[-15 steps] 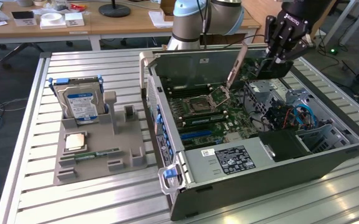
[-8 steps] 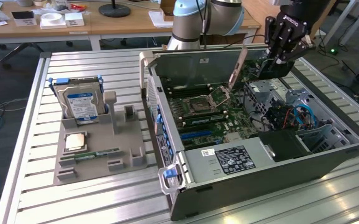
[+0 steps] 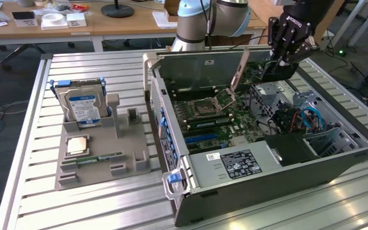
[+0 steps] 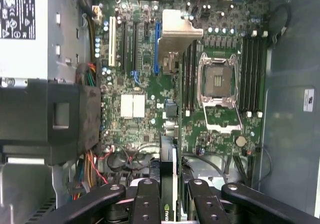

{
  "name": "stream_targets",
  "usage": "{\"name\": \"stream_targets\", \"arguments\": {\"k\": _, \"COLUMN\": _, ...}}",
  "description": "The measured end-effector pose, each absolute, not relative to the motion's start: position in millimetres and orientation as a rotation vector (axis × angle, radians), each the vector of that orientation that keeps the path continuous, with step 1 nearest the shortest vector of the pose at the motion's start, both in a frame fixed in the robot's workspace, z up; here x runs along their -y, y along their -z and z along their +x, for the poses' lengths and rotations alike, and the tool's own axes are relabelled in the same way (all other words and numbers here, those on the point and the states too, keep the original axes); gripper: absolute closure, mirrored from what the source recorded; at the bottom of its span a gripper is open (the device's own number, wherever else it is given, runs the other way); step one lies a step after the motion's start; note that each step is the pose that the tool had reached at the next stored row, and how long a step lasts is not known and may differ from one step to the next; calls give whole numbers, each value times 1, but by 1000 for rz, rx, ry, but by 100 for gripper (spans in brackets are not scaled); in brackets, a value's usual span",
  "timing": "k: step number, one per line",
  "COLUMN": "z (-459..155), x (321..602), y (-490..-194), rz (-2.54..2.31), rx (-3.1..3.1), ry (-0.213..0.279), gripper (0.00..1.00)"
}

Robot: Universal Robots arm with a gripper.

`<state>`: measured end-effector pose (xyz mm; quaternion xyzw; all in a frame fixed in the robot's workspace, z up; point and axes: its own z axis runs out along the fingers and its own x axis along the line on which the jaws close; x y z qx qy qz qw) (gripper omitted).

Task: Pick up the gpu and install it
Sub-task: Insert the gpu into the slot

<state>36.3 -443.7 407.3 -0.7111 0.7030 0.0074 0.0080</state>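
**Exterior view, from its left to its right.** On the slatted table (image 3: 30,201) you see a grey holder (image 3: 101,165). It carries the upright hard drive (image 3: 83,108), a square processor chip (image 3: 76,145) and a slim memory stick (image 3: 101,157). Just beside the holder lies the open computer case (image 3: 267,177), with the motherboard (image 3: 219,117) exposed and the labelled power supply (image 3: 235,165) at its near end. At the exterior view's right, the gripper (image 3: 287,60) hangs over the far corner of the case, pointing down. The gpu (image 3: 278,73) is in its grasp, about level with the case's rim.

**Wrist view.** You see the gpu (image 4: 168,169) edge-on between the two fingers (image 4: 145,199), which are clamped on its faces, one on each side. The gripper (image 4: 170,199) is thus closed only as far as the card's thickness allows. The card projects past the fingertips toward the motherboard (image 4: 140,109), which lies apart from it. The long blue slot (image 4: 157,49) is uncovered, and the card is not yet seated in it.
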Motion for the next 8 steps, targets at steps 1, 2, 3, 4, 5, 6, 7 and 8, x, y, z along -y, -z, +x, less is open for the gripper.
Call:
{"name": "stream_targets", "arguments": {"k": 1, "z": 33, "x": 444, "y": -407, "rz": -2222, "rx": -2197, "ry": -22, "gripper": 74}}
{"name": "stream_targets", "arguments": {"k": 2, "z": 29, "x": 444, "y": -407, "rz": -2222, "rx": -2196, "ry": -21, "gripper": 74}}
{"name": "stream_targets", "arguments": {"k": 3, "z": 26, "x": 444, "y": -407, "rz": -2221, "rx": -2196, "ry": -19, "gripper": 74}}
{"name": "stream_targets", "arguments": {"k": 4, "z": 23, "x": 444, "y": -407, "rz": -2221, "rx": -2195, "ry": -19, "gripper": 74}}
{"name": "stream_targets", "arguments": {"k": 5, "z": 21, "x": 444, "y": -407, "rz": -2220, "rx": -2195, "ry": -18, "gripper": 74}}
{"name": "stream_targets", "arguments": {"k": 6, "z": 20, "x": 444, "y": -407, "rz": -2220, "rx": -2195, "ry": -18, "gripper": 74}}
{"name": "stream_targets", "arguments": {"k": 7, "z": 19, "x": 444, "y": -407, "rz": -2220, "rx": -2196, "ry": -18, "gripper": 74}}
{"name": "stream_targets", "arguments": {"k": 8, "z": 19, "x": 444, "y": -407, "rz": -2220, "rx": -2196, "ry": -18, "gripper": 74}}
